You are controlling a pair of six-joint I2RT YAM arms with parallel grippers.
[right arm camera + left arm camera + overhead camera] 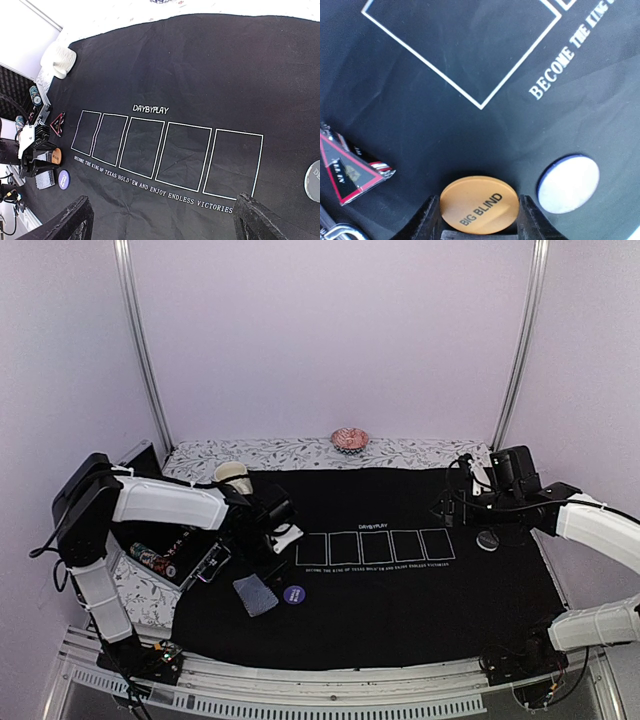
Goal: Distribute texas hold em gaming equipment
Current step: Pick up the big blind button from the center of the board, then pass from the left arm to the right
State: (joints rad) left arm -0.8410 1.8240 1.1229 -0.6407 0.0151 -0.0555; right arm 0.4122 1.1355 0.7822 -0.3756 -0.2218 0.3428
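Observation:
My left gripper (479, 222) is shut on an orange round button (479, 205) marked BIG BLIND, with a finger against each edge. It hovers just over the black mat (400, 590), left of the row of card outlines. A purple-rimmed button (568, 184) lies on the mat to its right, and a red-outlined black triangle (350, 172) to its left. From above, the left gripper (272, 530) stands behind a blue-grey card stack (255, 594) and the purple button (295, 594). My right gripper (165, 225) is open and empty, high over the mat's right side, near a grey round button (488, 539).
An open case with striped poker chips (150, 558) sits at the mat's left edge. A cream mug (232, 476) stands at the back left and a pink ruffled dish (349, 438) at the back centre. Several white card outlines (375, 546) cross the mat's middle.

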